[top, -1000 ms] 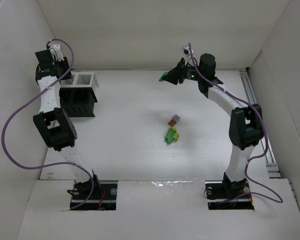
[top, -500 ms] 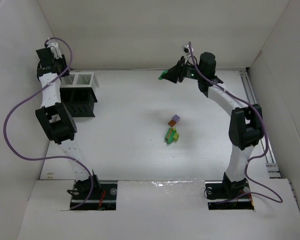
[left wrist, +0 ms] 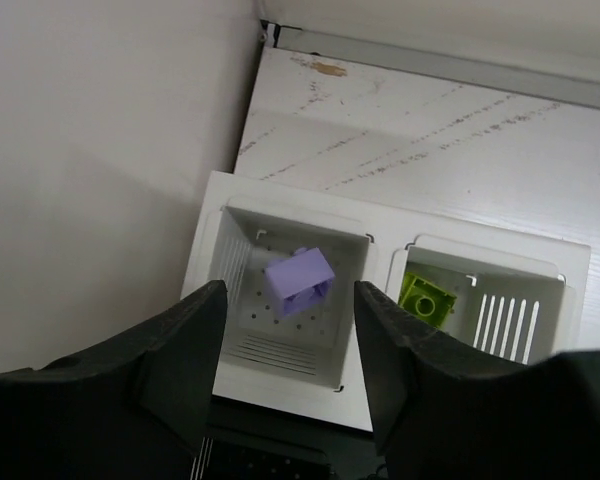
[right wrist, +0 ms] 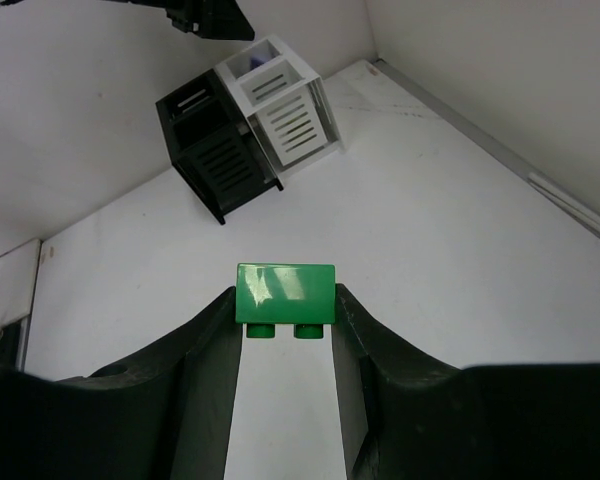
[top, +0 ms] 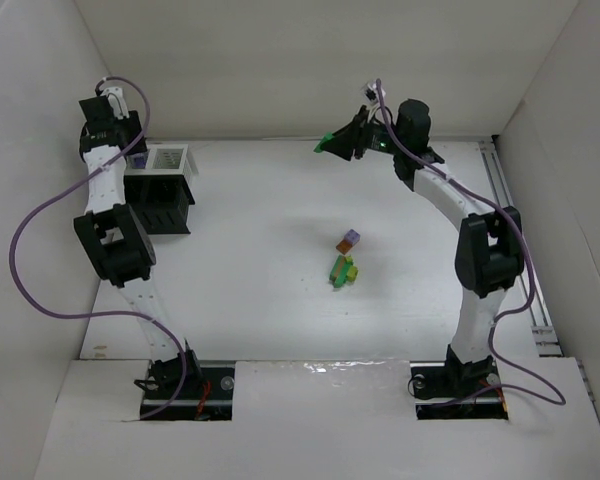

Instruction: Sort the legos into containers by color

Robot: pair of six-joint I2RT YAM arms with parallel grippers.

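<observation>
Hovers the left gripper (left wrist: 289, 302) above the slatted rack (left wrist: 382, 252) at the table's (top: 260, 300) far-left corner, jaws spread and gripping nothing. Shows a tilted lilac brick (left wrist: 300, 280) loose in one compartment, a yellow-green brick (left wrist: 427, 298) in the next. Pinches a green brick (right wrist: 285, 290) in the right gripper (right wrist: 286, 322), raised near the far edge. Keeps a small pile of legos (top: 345, 262) near the table's middle.
</observation>
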